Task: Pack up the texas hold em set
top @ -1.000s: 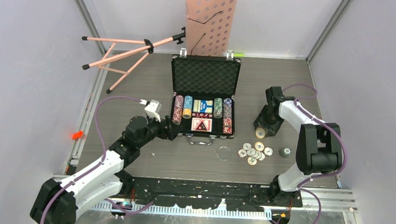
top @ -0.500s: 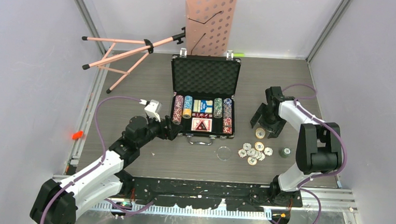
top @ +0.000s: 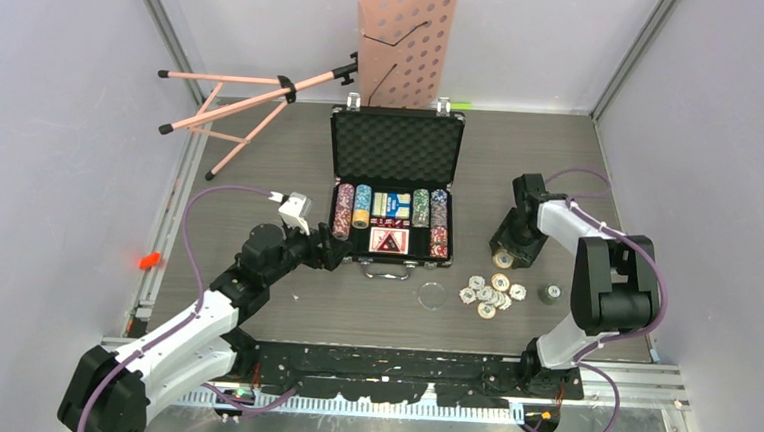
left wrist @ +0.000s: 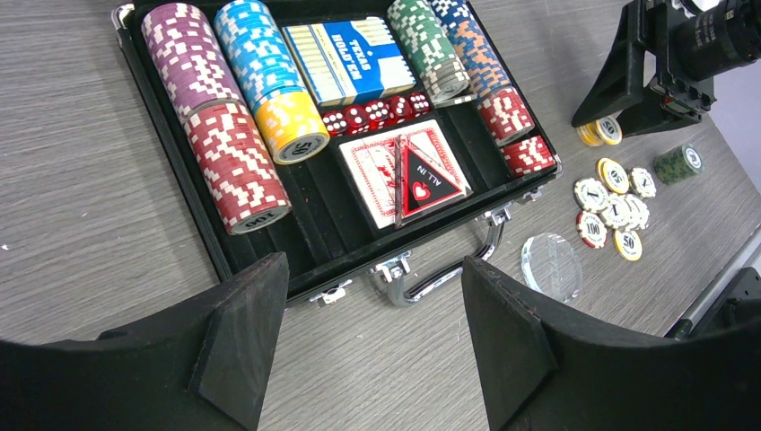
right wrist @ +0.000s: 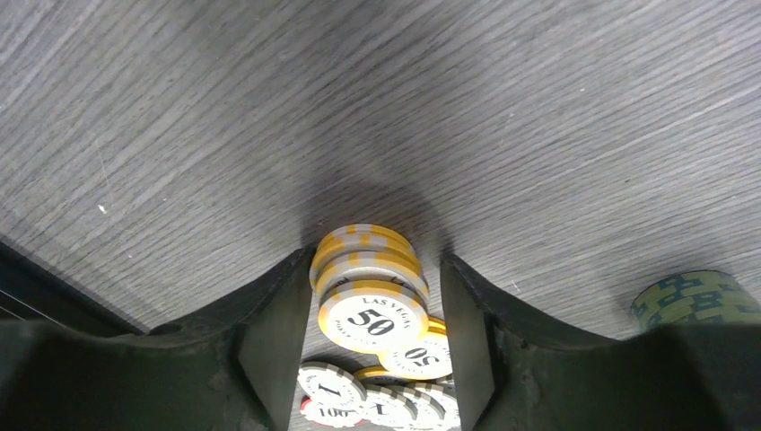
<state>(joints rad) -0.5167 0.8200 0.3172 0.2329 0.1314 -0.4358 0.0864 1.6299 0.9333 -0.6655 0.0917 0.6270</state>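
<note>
The case (top: pixel 392 192) lies open with its lid tipped back, and most of the set is already in it. There are rows of chips (left wrist: pixel 235 117) down both sides, and between them a blue card box (left wrist: pixel 345 58), a line of red dice (left wrist: pixel 377 114) and a second deck (left wrist: pixel 372 166).

What is left sits on the table (top: pixel 352 314), to the right of the case and in front of it. A scatter of loose chips (top: pixel 488 295) lies off its front corner, with a small green stack (top: pixel 550 293) further right. A short yellow stack (right wrist: pixel 371 316) stands well clear of its right wall. A clear disc (top: pixel 432 296) rests just in front of the case. I'd call the job well past halfway: those pieces have to go in, then the lid has to come down and be latched.

The right claw (top: pixel 505 252) is down on the table to the right of the case, with a finger on each side of the yellow stack. One finger looks to be touching it and the other sits a sliver off, so I can't tell whether it has a grip.

The left claw (left wrist: pixel 372 332) hangs at the case's front-left corner, spread wide and holding nothing.
</note>
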